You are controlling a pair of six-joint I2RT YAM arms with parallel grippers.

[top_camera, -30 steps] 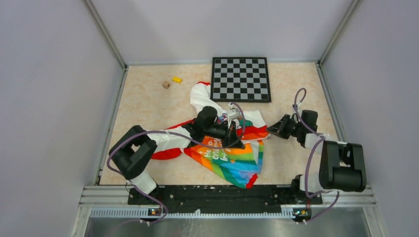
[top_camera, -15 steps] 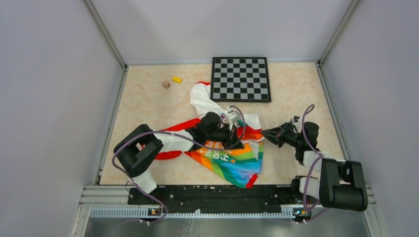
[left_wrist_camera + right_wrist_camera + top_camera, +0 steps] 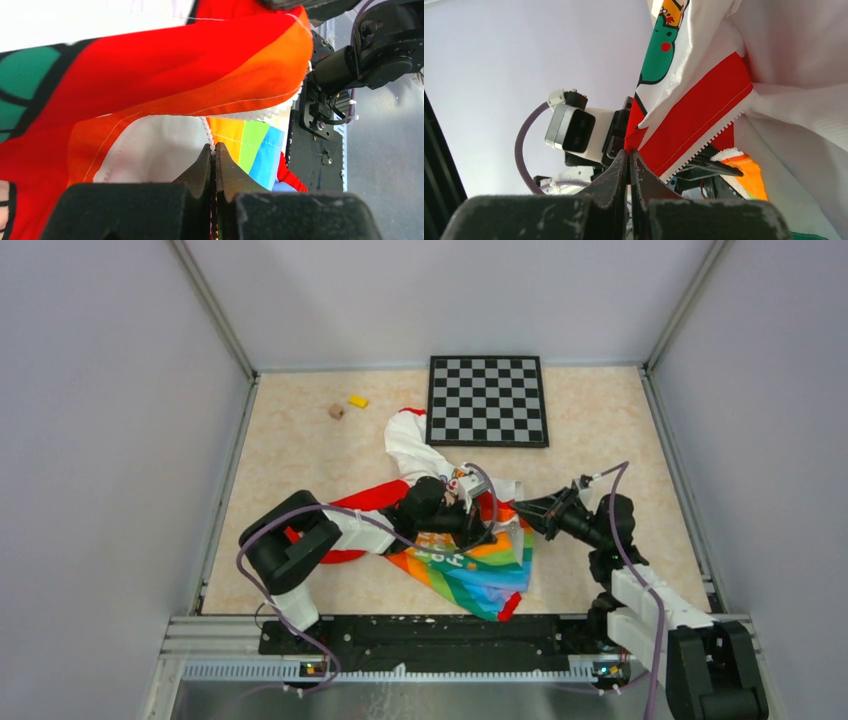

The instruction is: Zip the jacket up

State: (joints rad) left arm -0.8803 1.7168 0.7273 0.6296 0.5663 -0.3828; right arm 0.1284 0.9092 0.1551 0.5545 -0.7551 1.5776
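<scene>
**Small child's fabric jacket, white top with cartoon animals, red cuff, rainbow-striped hem: both claws pinch its open front**

The left claw is closed tight on a strip of white zipper teeth at the orange-and-rainbow edge; the right claw is clamped on the corner of a red edge whose own teeth run up and away from it. Between them the jacket is lifted and crumpled at mid-table; one white sleeve trails toward the black-and-grey checkerboard; the front looks unzipped. The step in hand seems to be bringing the two bottom ends of the zipper together; next, one end must seat in the slider, which I cannot find in any view; folds of cloth over the teeth stand in the way. A small yellow block and a tan cube lie well apart from the work on the beige marbled table.
</scene>
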